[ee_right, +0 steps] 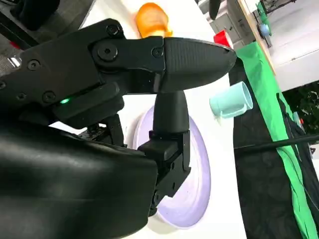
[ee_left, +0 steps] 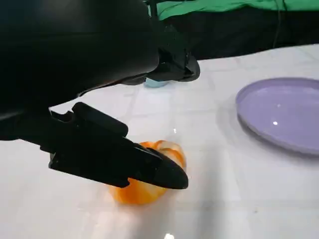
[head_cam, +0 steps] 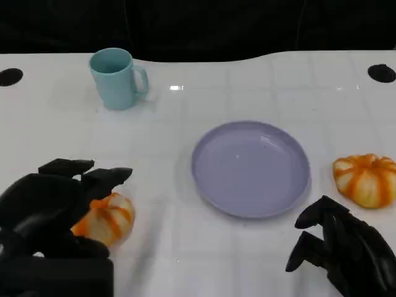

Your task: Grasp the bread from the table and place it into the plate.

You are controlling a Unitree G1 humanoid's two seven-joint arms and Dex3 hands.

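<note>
An orange-and-white striped bread (head_cam: 114, 218) lies on the white table at the front left. My left hand (head_cam: 55, 210) hovers over it with fingers spread and hides its near side. In the left wrist view a black finger (ee_left: 124, 159) stretches across the top of the bread (ee_left: 137, 193), which still rests on the table. The lilac plate (head_cam: 250, 167) sits bare in the middle, to the right of this bread. My right hand (head_cam: 343, 247) hovers at the front right, holding nothing, just in front of a second striped bread (head_cam: 366, 179).
A light blue mug (head_cam: 117, 77) stands at the back left, well behind the left hand. The right wrist view shows the plate (ee_right: 197, 184), the mug (ee_right: 230, 100) and the far bread (ee_right: 152, 17). Dark holes (head_cam: 10, 77) mark the table's back corners.
</note>
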